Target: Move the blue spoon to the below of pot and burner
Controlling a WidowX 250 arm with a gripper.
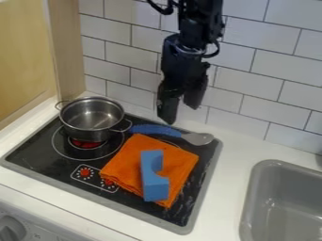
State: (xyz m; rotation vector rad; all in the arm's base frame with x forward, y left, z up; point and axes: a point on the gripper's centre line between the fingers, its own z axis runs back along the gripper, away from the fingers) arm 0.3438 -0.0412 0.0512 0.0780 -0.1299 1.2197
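A grey knob (11, 229) sits on the white front panel, lower left, below a black stovetop (44, 162) where a blue arch-shaped block (151, 181) rests on an orange cloth (119, 164). Behind the cloth, the blue-handled spoon (154, 130) lies beside the metal pot (93, 120), its grey bowl pointing right. Above the spoon hangs the black gripper (180, 112), jaws apart, with white wall tiles (252, 80) behind.

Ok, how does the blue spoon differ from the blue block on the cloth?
The blue spoon is slender, with a grey bowl; the blue block is chunky, notched and blue all over. The spoon lies along the back of the stovetop, the block on the orange cloth. Both have blue on them.
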